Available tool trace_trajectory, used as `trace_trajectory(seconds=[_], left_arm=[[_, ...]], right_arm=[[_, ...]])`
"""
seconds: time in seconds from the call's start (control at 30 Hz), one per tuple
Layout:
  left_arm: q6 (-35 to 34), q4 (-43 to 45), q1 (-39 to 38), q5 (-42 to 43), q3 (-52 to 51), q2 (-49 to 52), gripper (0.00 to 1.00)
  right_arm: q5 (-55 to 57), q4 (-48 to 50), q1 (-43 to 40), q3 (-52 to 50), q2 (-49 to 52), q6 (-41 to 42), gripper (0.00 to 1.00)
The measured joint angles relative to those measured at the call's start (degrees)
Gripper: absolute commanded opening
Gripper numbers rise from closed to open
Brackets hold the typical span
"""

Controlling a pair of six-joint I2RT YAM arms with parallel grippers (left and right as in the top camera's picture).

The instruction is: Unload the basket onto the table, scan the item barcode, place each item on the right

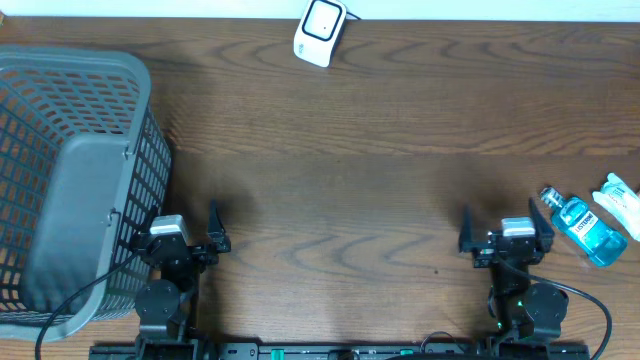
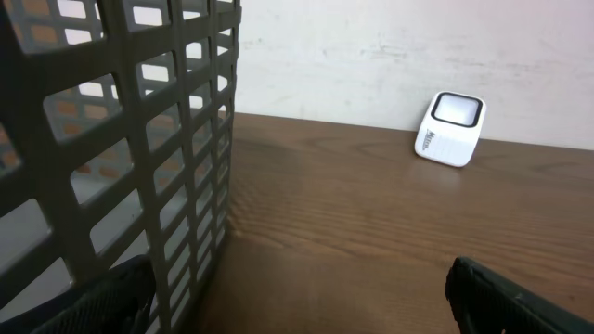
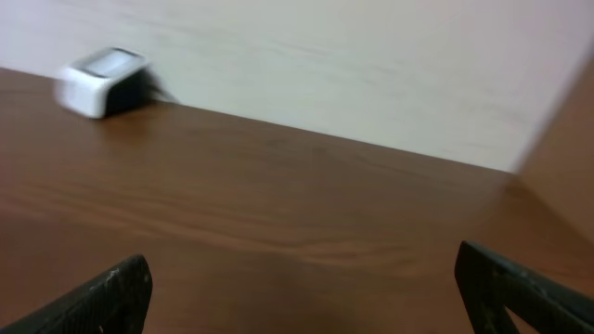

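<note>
Mouthwash bottle (image 1: 586, 229) and tube (image 1: 618, 201) overhead only, scanner (image 1: 320, 32) in all views, both hands spread, empty, left hand (image 1: 176, 243), right hand (image 1: 505, 237)

a dark wood-grain table (image 1: 380, 120) meets a plain pale wall (image 2: 390, 46).

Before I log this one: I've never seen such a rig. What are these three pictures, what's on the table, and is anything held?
The top picture looks straight down on a wooden table. Two small robot arms sit at its near edge; the left gripper and right gripper both stand open, holding nothing. The other two pictures come from cameras on each wrist. On the table: a grey basket, a white barcode scanner at the far edge, a blue bottle and a white packet at right.
</note>
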Motion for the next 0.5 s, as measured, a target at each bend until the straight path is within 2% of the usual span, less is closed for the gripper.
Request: trace_trajectory(seconds=[0.17,0.5], left_arm=[[0.0,0.0,0.0,0.0,0.0,0.0,1.0],[0.0,0.0,0.0,0.0,0.0,0.0,1.0]], right_arm=[[6.43,0.0,0.0,0.0,0.0,-0.61,0.99],[11.19,0.02,0.0,0.0,0.0,-0.85,0.99]])
